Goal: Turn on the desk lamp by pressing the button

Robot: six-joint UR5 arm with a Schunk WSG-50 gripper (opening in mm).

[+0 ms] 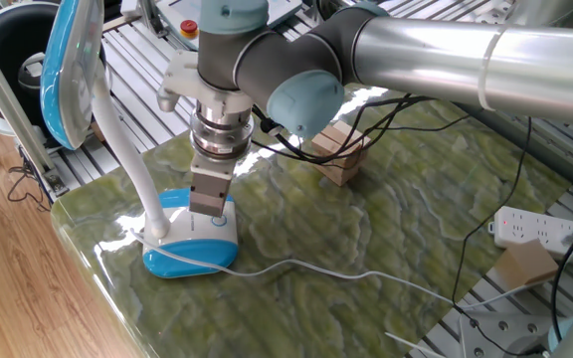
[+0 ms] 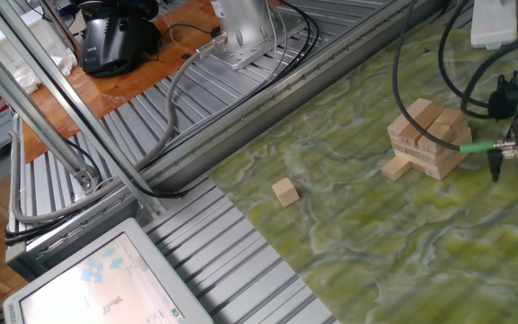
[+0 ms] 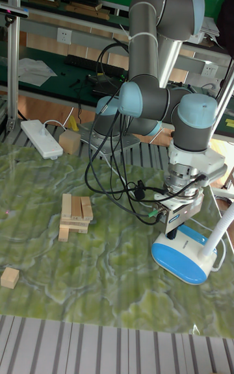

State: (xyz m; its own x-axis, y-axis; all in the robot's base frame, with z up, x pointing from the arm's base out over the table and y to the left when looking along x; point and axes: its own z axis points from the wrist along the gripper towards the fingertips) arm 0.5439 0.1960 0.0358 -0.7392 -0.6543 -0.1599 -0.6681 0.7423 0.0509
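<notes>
Gripper (image 1: pixel 210 212) poised directly over the desk lamp (image 1: pixel 191 242) base.
Finger state cannot be told; the button is visible just beside it; white cord (image 1: pixel 296 266) trails away from the base.

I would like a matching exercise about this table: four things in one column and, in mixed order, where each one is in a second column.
Things:
1. desk lamp
2. stack of wooden blocks
3. single wooden cube
4. white power strip

Places:
A. alone on the green mat, apart from the other blocks
B. at the table corner, its base directly under the tool
C. on the metal rails beside the mat
D. on the mat, behind the arm's black cables

Pairs: 1-B, 2-D, 3-A, 4-C
</notes>
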